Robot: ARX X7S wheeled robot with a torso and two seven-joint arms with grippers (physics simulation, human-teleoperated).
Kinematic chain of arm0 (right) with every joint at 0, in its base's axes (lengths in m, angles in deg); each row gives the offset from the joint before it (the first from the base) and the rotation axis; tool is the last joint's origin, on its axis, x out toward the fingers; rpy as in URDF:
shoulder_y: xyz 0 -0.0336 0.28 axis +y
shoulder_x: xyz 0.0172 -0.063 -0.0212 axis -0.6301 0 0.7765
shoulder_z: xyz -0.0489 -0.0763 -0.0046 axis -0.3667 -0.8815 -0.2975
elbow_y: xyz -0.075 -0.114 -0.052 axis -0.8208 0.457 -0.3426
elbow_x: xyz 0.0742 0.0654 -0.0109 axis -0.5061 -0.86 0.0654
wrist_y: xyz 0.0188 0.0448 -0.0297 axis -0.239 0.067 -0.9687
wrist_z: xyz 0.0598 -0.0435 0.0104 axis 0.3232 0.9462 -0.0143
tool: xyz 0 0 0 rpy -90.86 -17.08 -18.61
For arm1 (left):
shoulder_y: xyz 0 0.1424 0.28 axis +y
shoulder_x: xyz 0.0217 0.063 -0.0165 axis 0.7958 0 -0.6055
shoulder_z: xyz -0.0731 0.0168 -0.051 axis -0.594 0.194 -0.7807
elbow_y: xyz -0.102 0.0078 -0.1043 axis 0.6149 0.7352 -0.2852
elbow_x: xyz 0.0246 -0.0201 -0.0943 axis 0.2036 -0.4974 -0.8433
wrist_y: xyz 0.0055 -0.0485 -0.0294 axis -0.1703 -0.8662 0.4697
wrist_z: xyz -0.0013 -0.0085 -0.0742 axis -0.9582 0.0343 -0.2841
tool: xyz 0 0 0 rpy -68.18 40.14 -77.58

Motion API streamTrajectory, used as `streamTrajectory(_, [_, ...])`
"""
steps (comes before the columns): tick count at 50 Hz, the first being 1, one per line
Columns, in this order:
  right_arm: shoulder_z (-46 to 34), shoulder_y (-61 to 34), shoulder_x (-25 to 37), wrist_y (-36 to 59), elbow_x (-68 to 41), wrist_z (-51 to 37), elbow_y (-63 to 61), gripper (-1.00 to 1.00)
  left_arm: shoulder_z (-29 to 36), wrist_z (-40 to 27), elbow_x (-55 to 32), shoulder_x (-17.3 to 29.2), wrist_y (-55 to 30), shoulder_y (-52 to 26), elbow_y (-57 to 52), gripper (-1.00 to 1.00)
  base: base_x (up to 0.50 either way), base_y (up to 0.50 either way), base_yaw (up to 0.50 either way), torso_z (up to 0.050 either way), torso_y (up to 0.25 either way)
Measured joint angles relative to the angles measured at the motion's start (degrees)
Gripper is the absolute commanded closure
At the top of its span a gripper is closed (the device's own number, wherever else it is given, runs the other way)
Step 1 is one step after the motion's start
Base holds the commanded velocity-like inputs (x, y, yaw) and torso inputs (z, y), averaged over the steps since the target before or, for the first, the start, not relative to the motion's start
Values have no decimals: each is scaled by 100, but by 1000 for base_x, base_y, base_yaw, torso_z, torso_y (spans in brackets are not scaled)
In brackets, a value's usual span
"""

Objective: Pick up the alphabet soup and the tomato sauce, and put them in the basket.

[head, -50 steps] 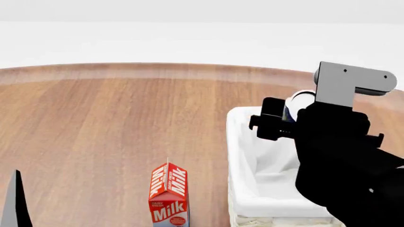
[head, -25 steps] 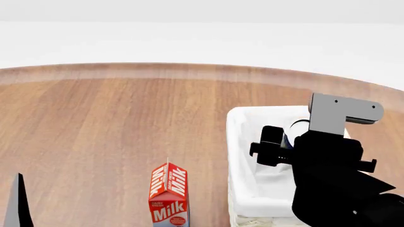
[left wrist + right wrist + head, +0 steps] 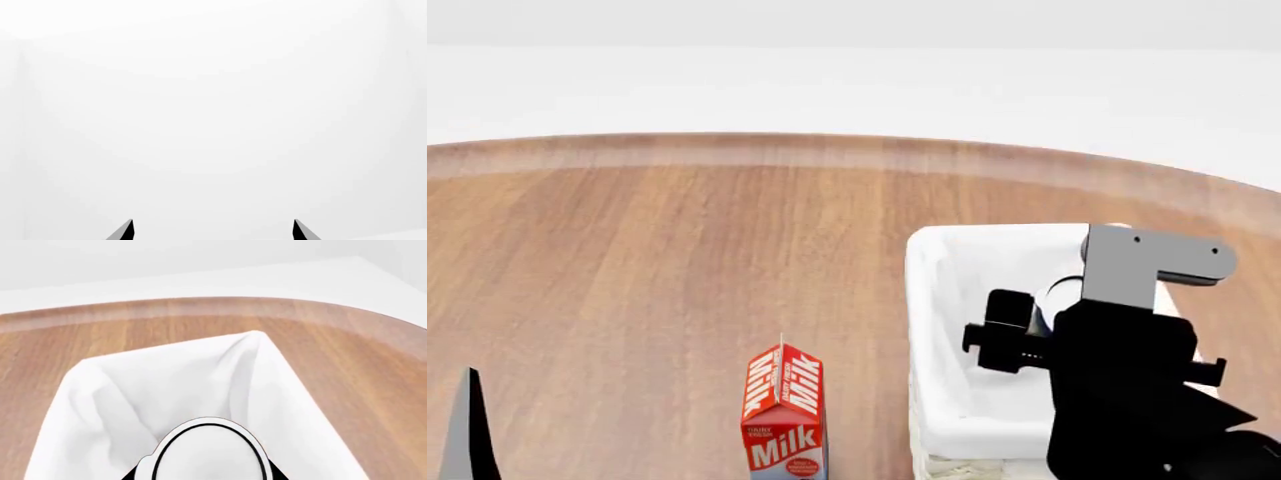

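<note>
On the right part of the table [image 3: 667, 260], well apart from its curved far edge: the basket [image 3: 941, 300], rectangular, cream-white wicker, with a white cloth liner folded over the rim. Seen in the right wrist view as a deep white hollow of soft folds [image 3: 120, 400], with bare wood around it on three sides. Holds inside its opening one can only, the alphabet soup [image 3: 1062, 290], upright, with the silvery-white top up and a little blue of the label showing under it. Fills the near part of the right wrist view as a round pale lid [image 3: 207, 450] with a dark ring. Impossible to tell if touching the liner floor or hanging just above it.

Left of the basket, apart from it, toward the near side of the table: a red and white milk carton [image 3: 783, 410], upright, closed.

Right gripper [image 3: 1034, 325], black, down inside the basket opening, clamped narrow on the alphabet soup from two sides, with a dark fingertip [image 3: 135, 473] beside the lid. Left gripper [image 3: 212, 231] spread wide, gripping nothing, facing only plain white; one tip visible also low at the table's left [image 3: 470, 430].

Brown wood grain table with a paler band along the far edge. Beyond it, only a white, featureless room.
</note>
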Motion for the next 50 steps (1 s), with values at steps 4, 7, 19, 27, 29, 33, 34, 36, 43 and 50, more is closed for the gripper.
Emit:
streamTrajectory(4, [-5, 23, -15, -18, 20, 21, 30, 100, 7, -4, 2, 2, 16, 5, 12, -100, 0, 0, 0, 0, 0])
streamTrajectory(7, [-7, 40, -17, -28, 29, 25, 35, 100, 15, -7, 6, 3, 30, 10, 24, -100, 0, 0, 0, 0, 3])
streamTrajectory(19, [-4, 94, -30, -57, 51, 45, 73, 100, 43, -14, 11, 8, 52, 3, 58, -100, 0, 0, 0, 1, 0])
streamTrajectory(27, [-3, 107, -55, -48, 53, 61, 121, -100, 51, -20, 4, 19, 44, -11, 59, -100, 0, 0, 0, 0, 1])
streamTrajectory(29, [9, 107, -58, -25, 88, 63, 138, -100, 50, -21, 0, 22, 45, -12, 61, -100, 0, 0, 0, 0, 0])
streamTrajectory(33, [38, 94, -74, 10, 150, 77, 174, -100, 49, -25, -5, 30, 47, -11, 60, -100, 0, 0, 0, 0, 0])
streamTrajectory(34, [45, 91, -78, 17, 163, 83, 183, -100, 48, -26, -7, 32, 47, -10, 59, -100, 0, 0, 0, 0, 0])
streamTrajectory(36, [59, 87, -84, 26, 187, 91, 196, -100, 48, -29, -9, 35, 48, -9, 57, -100, 0, 0, 0, 0, 0])
streamTrajectory(43, [100, 89, -76, 41, 231, 92, 180, -100, 58, -35, -7, 43, 55, -4, 57, -100, 0, 0, 0, 0, 0])
streamTrajectory(50, [130, 97, -76, 28, 261, 117, 187, -100, 73, -40, -3, 49, 65, -6, 66, -100, 0, 0, 0, 0, 0])
